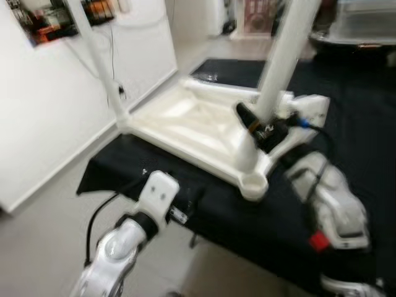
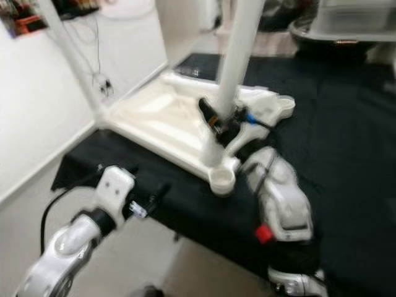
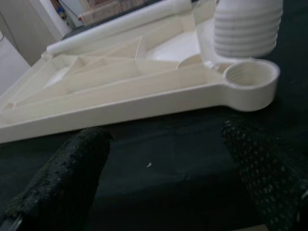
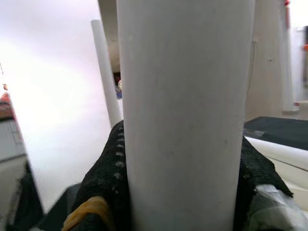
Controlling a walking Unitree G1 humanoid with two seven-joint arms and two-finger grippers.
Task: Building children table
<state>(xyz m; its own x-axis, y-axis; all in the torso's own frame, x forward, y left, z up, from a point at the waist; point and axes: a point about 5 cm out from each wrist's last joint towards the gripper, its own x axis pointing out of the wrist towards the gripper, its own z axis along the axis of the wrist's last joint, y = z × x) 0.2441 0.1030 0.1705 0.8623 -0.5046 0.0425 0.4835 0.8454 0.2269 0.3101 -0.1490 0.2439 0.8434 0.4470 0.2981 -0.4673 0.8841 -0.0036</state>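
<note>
- White wall [image 1: 55,105] runs along the robot's left, with pale floor [image 1: 55,229] between it and a desk covered in black cloth [image 1: 346,124]; cables hang down the wall.
- On the desk lies a white plastic tabletop [image 1: 185,120], upside down with its ribbed underside up. It sits at the desk's left side, its far left corner reaching past the desk's left edge.
- The desk's near edge runs just in front of the tabletop's near corner; a strip of bare black cloth lies between them.
- To the right of the tabletop the cloth is bare and wide.
- A threaded round socket [image 3: 250,77] at the near corner of the tabletop is open; a ribbed white screw end [image 3: 248,24] hangs just above and behind it.
- One white leg [image 1: 99,62] already stands up from the far left corner.
- A second white leg [image 1: 288,49] stands upright at the near corner, right beside the open socket.
- The right gripper [image 1: 257,124] is clamped around this leg low down, its black fingers [image 4: 108,168] pressed to both sides of the tube.
- The left gripper [image 3: 159,159] hovers low over the cloth at the near edge, its fingers [image 3: 67,178] spread wide and holding nothing, pointing at the socket corner.
- Shelves with small coloured items [image 1: 43,25] hang high on the wall; a grey bin [image 1: 362,25] stands beyond the desk's far right.
</note>
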